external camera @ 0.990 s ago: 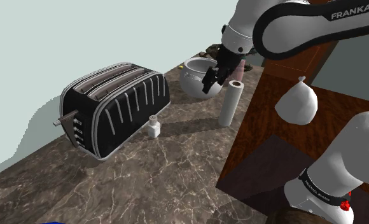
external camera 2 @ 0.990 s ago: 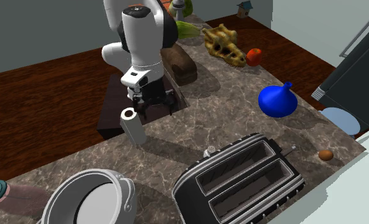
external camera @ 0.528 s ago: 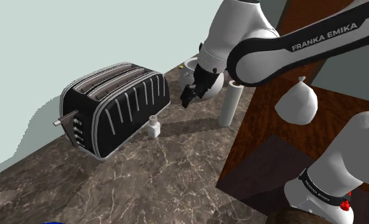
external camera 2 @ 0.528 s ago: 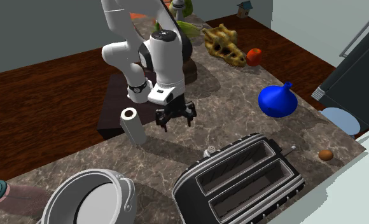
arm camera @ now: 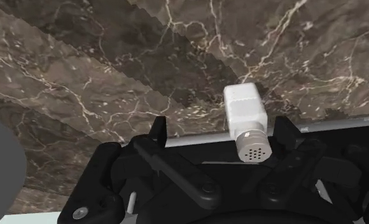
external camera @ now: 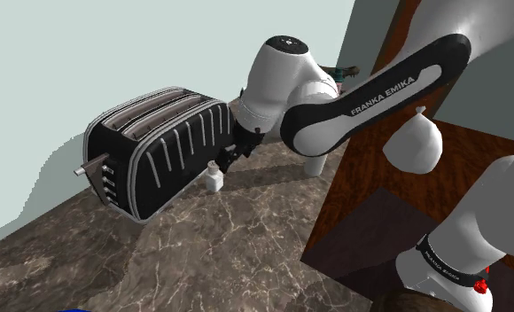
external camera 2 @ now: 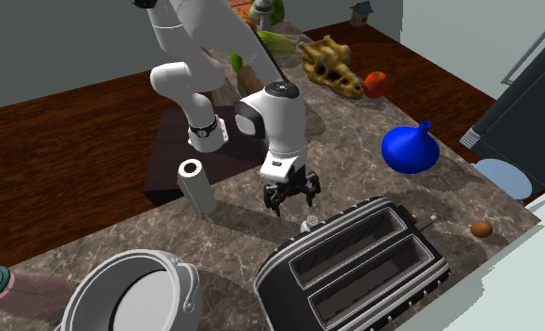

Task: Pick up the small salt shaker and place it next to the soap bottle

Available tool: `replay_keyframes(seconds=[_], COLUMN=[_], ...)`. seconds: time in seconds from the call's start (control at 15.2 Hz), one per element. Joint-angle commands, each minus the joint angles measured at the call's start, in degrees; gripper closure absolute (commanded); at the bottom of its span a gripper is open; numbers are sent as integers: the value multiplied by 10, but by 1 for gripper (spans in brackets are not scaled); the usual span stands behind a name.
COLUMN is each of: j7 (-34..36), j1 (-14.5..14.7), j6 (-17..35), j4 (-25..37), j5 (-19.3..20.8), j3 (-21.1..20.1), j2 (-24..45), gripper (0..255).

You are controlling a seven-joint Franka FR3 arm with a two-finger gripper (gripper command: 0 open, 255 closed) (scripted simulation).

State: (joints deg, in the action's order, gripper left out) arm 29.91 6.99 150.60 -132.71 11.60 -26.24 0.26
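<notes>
- Arm: white links with dark joints; it rises at the shoulder view's lower right, arches over to the left, and its lettered forearm slopes downward.
- Wrist: bent so that the hand points straight down in the second exterior view.
- Gripper: all black and set low; its fingers stand apart, clasping nothing.

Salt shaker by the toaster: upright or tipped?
Upright: salt shaker stands on its base on the counter, holed cap on top, beside the toaster.
</notes>
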Motion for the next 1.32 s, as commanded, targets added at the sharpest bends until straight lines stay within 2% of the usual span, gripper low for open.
replay_keyframes(seconds=[0.0, 0.13, 0.59, 1.12, 1.19, 1.25], j7=[42, 82, 126, 129, 129, 129], j1=[7, 21, 40, 42, 42, 42], j6=[17, 27, 56, 58, 58, 58], j4=[22, 48, 68, 70, 70, 70], j5=[49, 96, 159, 163, 163, 163], j3=[-5, -1, 27, 30, 30, 30], j2=[42, 83, 140, 145, 145, 145], gripper=[0, 0, 0, 0, 255, 255])
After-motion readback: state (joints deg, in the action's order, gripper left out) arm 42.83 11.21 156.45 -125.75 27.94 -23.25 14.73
